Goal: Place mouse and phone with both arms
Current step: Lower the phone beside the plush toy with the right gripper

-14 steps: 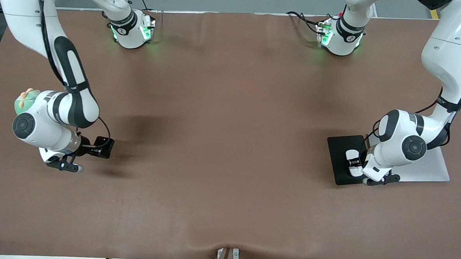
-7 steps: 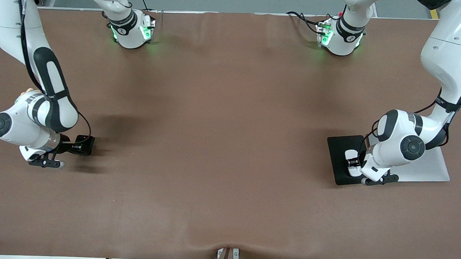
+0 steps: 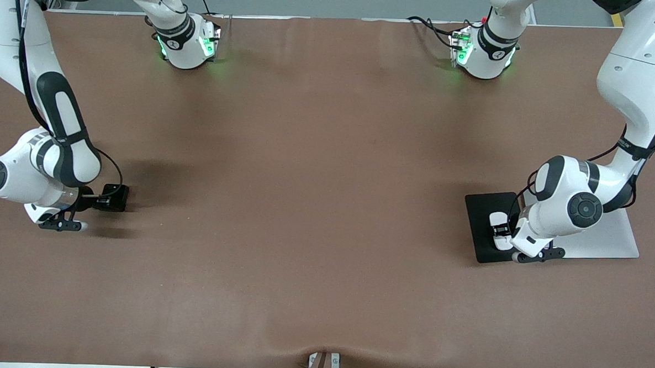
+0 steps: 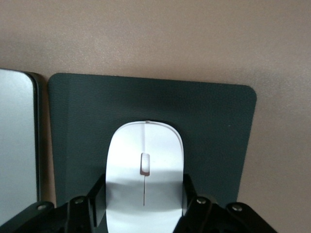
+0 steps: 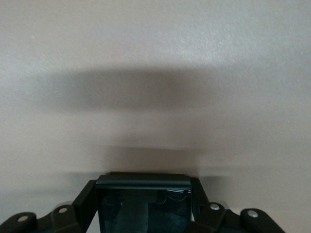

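At the left arm's end of the table: a dark pad point(image 3: 480, 226) is laid beside a silver slab point(image 3: 607, 240).
Mouse point(image 4: 145, 174): gripped over the pad, at its 6 o'clock edge in the left wrist view.
Left gripper point(image 4: 145, 206): jaws clamped on the mouse's sides.
Phone point(image 5: 143, 204): held above bare brown table point(image 3: 315, 205) at the right arm's end.
Right gripper point(image 5: 143, 211): jaws clamped on the phone.

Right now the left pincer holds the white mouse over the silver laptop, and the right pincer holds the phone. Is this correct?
Not quite. The left pincer holds the mouse over the dark pad, not the silver laptop beside it; the left wrist view shows this. The right pincer does hold the phone.
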{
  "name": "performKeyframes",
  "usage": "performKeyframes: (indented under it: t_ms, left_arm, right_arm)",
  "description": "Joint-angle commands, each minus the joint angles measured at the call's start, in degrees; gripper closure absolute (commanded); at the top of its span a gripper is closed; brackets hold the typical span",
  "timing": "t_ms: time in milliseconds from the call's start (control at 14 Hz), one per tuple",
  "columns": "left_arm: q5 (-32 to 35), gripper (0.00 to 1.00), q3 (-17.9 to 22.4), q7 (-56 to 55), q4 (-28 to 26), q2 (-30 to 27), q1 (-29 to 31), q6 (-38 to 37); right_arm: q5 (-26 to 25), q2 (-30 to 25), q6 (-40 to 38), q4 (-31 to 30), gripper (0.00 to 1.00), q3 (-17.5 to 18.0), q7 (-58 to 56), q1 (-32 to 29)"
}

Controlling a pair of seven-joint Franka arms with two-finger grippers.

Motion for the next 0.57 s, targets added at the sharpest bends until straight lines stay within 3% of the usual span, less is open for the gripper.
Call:
performKeyframes:
  t_ms: [0, 500]
  left_arm:
    - [1.4, 0.40, -0.2, 0.2, -0.2, 0.2, 0.1, 0.9]
    - [1.8, 0.39, -0.2, 0.5, -0.1, 0.5, 0.1, 0.9]
  right_arm:
    - [0.2, -0.1, -0.7, -2.1, 0.00, 1.1, -1.2, -1.9]
    - [-0.1, -8.1, -2.9, 0.4, 0.00, 0.9, 3.2, 4.8]
